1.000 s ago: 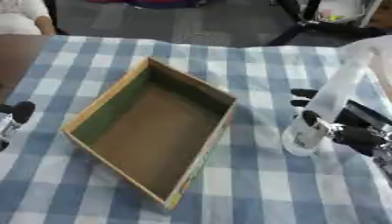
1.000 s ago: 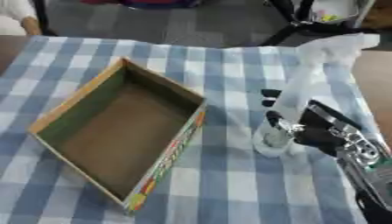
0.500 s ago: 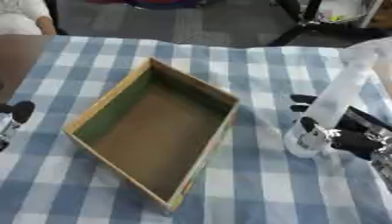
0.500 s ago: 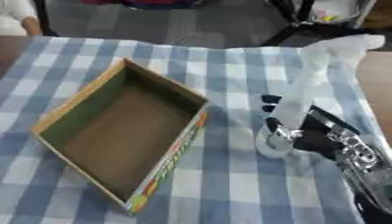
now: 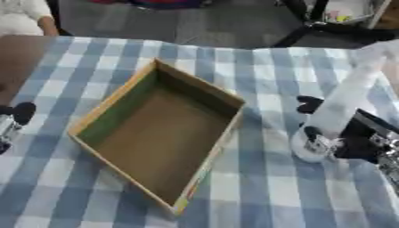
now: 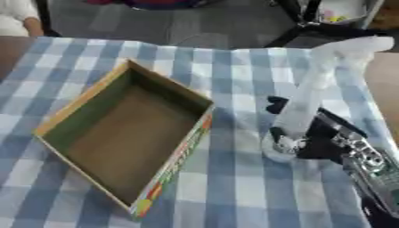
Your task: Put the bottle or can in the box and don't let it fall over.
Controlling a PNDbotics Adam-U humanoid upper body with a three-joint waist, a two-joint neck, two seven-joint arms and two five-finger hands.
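At right of the frame the right hand (image 6: 315, 136) has its open fingers around one clear bottle (image 6: 311, 100) standing on the checked tablecloth (image 5: 265, 191), beside one open box (image 5: 160, 133)

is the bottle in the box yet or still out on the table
Out. The bottle stands upright on the checked cloth beside the empty box, with the right hand around its base.

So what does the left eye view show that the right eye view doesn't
Only the left eye view shows the left hand, at the picture's left edge. Only the right eye view shows the right forearm running down to the lower right corner. Both show the right hand open round the clear bottle, upright on the checked cloth beside the open box.
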